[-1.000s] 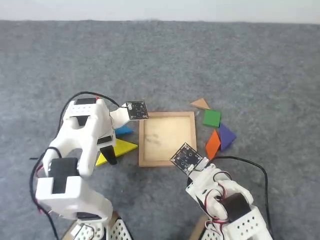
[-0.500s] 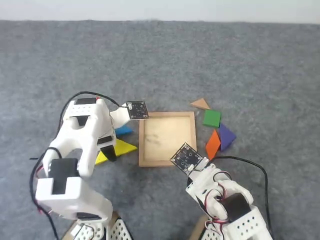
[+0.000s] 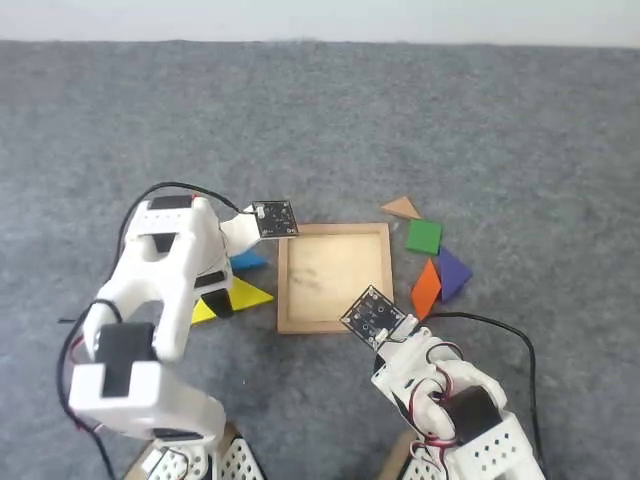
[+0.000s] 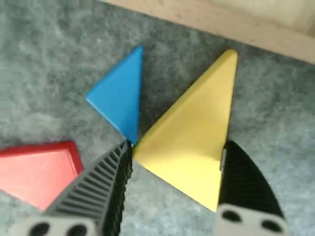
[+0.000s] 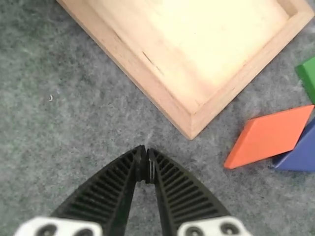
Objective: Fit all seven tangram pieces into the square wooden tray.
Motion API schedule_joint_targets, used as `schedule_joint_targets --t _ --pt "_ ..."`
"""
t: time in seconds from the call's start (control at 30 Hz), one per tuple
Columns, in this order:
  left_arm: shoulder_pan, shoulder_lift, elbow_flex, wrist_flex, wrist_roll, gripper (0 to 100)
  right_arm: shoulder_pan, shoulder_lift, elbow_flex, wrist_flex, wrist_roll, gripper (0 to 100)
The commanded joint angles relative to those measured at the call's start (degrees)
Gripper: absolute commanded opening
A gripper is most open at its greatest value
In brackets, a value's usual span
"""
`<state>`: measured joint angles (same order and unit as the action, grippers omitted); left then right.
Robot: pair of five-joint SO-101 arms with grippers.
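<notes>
The left tool (image 4: pixel 172 162) was closing on the yellow triangle (image 4: pixel 192 142), one ribbed finger by each of two edges, with the piece lying flat on the grey surface (image 3: pixel 450 120) just off the left side of the square wooden tray (image 3: pixel 284 280). The blue triangle (image 4: pixel 118 98) lay beside the yellow one, a corner nearly touching it by the fingertip, and a red piece (image 4: pixel 34 169) sat close by on the side away from the tray. The right tool (image 5: pixel 146 169) was pressed fully together with nothing between its fingers, above bare surface just outside a near corner of the tray. To the right of the tray lay the orange parallelogram (image 3: pixel 426 287), against the purple triangle (image 3: pixel 454 272), with the green square (image 3: pixel 423 236) and the tan triangle (image 3: pixel 401 207) farther back.
</notes>
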<state>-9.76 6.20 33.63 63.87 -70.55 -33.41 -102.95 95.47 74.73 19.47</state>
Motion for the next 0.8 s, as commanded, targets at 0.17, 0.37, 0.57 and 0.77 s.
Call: schedule_joint_targets --t 0.17,0.37,0.57,0.77 --pt "-0.18 -18.64 17.01 -7.91 0.62 17 -0.13 -0.84 0.97 0.31 0.09 0.9" --pt "-0.18 -25.49 22.73 -8.53 2.73 10 -0.13 -0.84 0.97 0.31 0.09 0.9" --pt "-0.18 -25.49 22.64 -6.42 2.64 10 -0.13 -0.84 0.97 0.31 0.09 0.9" --pt "-0.18 -25.93 22.29 -4.48 2.9 10 -0.13 -0.84 0.97 0.31 0.09 0.9"
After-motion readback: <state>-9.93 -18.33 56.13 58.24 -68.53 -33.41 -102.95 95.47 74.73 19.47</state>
